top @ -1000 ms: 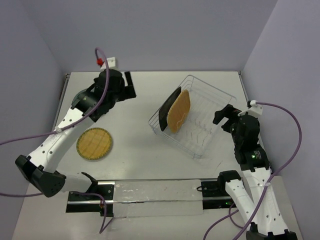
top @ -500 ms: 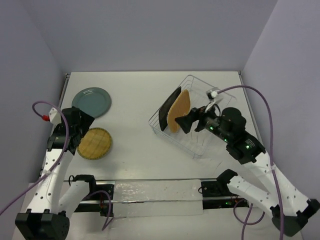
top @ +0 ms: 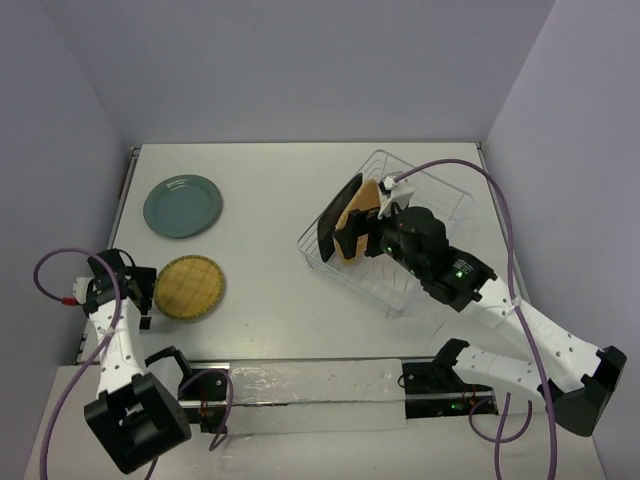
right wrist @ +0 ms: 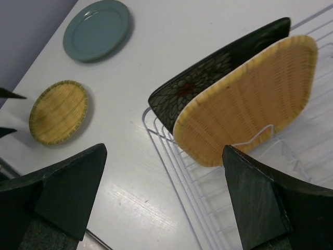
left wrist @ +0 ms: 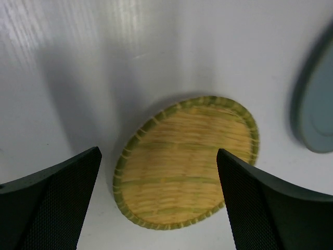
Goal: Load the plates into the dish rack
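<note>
The left tool [left wrist: 157,153], open and empty, hangs over the flat yellow plate [left wrist: 187,161]; its low rim could slip. The right tool [right wrist: 164,151], open too, could knock the tan plate [right wrist: 250,104] ahead

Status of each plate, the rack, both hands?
teal-grey plate: flat on table, not loaded
yellow woven plate: flat on table, not loaded
black square plate: upright in rack
tan woven plate: upright in rack
dish rack: holds two plates
left hand: open, empty
right hand: open, empty
</note>
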Available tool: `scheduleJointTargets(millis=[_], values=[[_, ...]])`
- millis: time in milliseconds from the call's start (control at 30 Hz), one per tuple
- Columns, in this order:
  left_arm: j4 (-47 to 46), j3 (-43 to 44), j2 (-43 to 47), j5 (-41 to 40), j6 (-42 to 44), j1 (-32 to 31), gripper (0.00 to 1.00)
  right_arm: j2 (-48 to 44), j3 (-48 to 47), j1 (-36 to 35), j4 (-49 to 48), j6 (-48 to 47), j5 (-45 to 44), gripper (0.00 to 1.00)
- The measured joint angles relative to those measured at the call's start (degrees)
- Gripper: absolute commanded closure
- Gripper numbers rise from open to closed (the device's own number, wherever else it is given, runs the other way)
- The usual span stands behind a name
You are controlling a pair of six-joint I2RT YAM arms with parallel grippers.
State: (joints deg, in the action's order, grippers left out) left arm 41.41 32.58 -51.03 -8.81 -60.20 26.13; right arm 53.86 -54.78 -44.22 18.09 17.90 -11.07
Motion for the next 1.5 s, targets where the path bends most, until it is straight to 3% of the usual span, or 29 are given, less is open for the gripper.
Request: scheduleJointTargets(millis=[167,367,500,667,867,1200,1400,1500], values=[[-4.7,-4.9,-6.2,7.0,0.4,2.2,0.01,-0.8,0.5,3.1,-0.6,-0.1,-1.6,0.00],[-9.1,-7.5,-4.2,9.7,0.8,2.3,0.03,-1.0,1.6,8.6,-0.7,0.1,-0.9,0.00],[-11.3,-9.5,-1.7,10.6,0.9,2.4,0.09,-1.6,2.3,11.6,-0.7,0.3,0.5,0.00],[-15.1,-11.0,-2.2,12.1,1.3,2.4,0.27,-3.6,3.5,14.2,-0.9,0.7,1.6,0.00],[-23.8,-13.5,-4.1,16.0,1.2,2.5,0.29,-5.3,4.5,16.0,-0.9,1.5,2.1,0.00],[-28.9,-17.4,-0.8,16.8,0.8,2.5,0.36,-5.3,4.7,16.8,-0.9,2.0,2.2,0.00],[-32.8,-18.3,-3.2,18.3,0.9,2.5,0.49,-5.4,4.7,17.4,-0.9,2.0,2.2,0.00],[-34.3,-18.3,-4.9,19.2,0.9,2.5,0.63,-5.6,4.7,17.6,-0.9,2.0,2.0,0.00]])
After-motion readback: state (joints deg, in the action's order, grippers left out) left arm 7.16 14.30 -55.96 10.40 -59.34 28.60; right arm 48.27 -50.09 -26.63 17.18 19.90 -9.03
